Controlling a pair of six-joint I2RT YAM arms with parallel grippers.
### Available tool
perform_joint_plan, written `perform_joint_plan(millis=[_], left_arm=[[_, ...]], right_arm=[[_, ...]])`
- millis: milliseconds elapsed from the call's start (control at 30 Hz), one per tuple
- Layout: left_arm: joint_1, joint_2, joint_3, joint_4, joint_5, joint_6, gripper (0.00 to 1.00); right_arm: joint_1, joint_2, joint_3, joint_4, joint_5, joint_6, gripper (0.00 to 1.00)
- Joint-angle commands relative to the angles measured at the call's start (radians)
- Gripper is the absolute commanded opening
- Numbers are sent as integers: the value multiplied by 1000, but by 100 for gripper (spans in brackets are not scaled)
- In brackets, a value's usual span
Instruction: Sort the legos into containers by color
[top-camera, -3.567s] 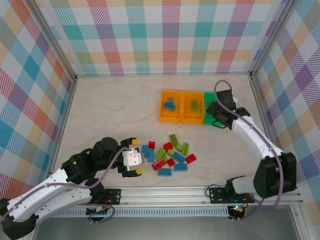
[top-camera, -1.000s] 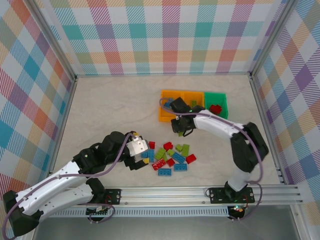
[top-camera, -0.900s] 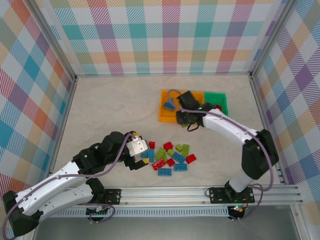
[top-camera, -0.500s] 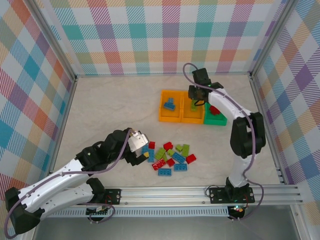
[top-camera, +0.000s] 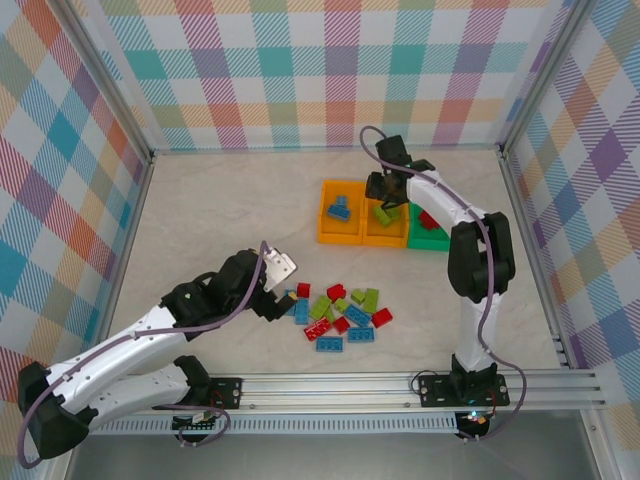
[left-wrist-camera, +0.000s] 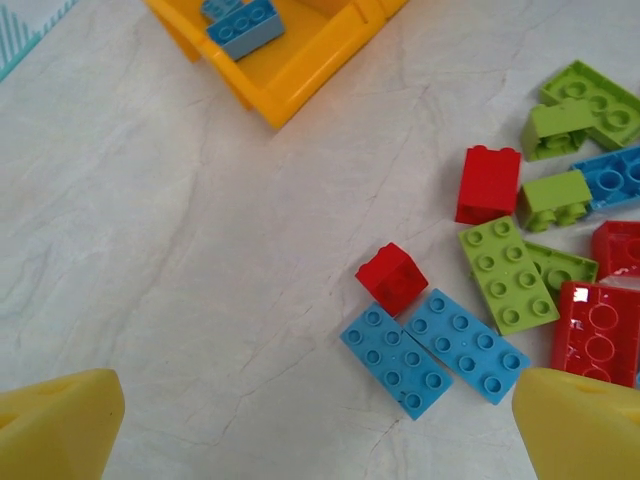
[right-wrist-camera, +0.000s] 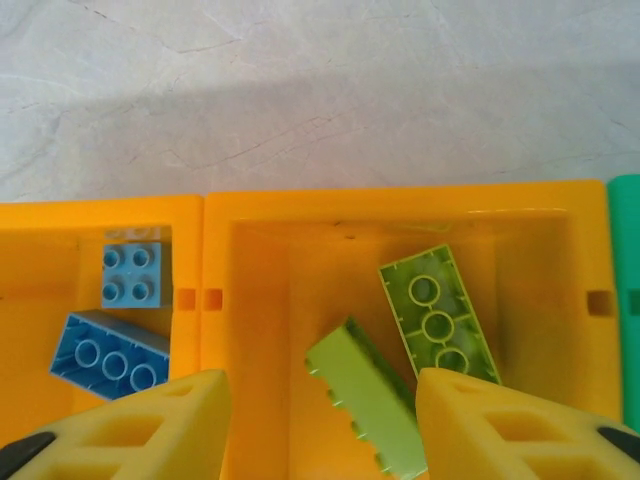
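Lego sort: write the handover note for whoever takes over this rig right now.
Left gripper: open, empty, over the table at the left edge of the pile.
Right gripper: open over the middle bin. A tilted lime brick sits between its fingers, clear of one of them, so it looks free.
Done: two blue bricks in the left bin, a flat lime brick in the middle bin, at least one red brick in the green bin.
Left: the pile of mixed blue, lime and red bricks on the table.
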Motion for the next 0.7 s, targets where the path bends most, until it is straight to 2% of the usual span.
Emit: perform_joint_plan(millis=[0,100,167,300,467,533,667], left_arm=[[23,31,88,-44,-65,-132,100],[24,104,197,-101,-120,-379,90],[24,165,255,-160,-125,-587,87],[24,243,266,-165,-103,-905,83],[20,330,247,-192,-85,-1152,77],[16,346,222,-213,-90,-1226,75],[15,355,136,-204,-92,-1250,69]], right_arm=[[-3,-190,-39,-42,-69,10,53],[19,-390,-204,14,-237,0,63],[48,-522,-311,25,-339,-16,70],[112,-711,-451,-39,-409,-50,78],[146,-826,-554,-103,-538,-9,81],[158,-849,-582,-116,-545,9,82],[165,-874,-625,-102,-509,37,83]])
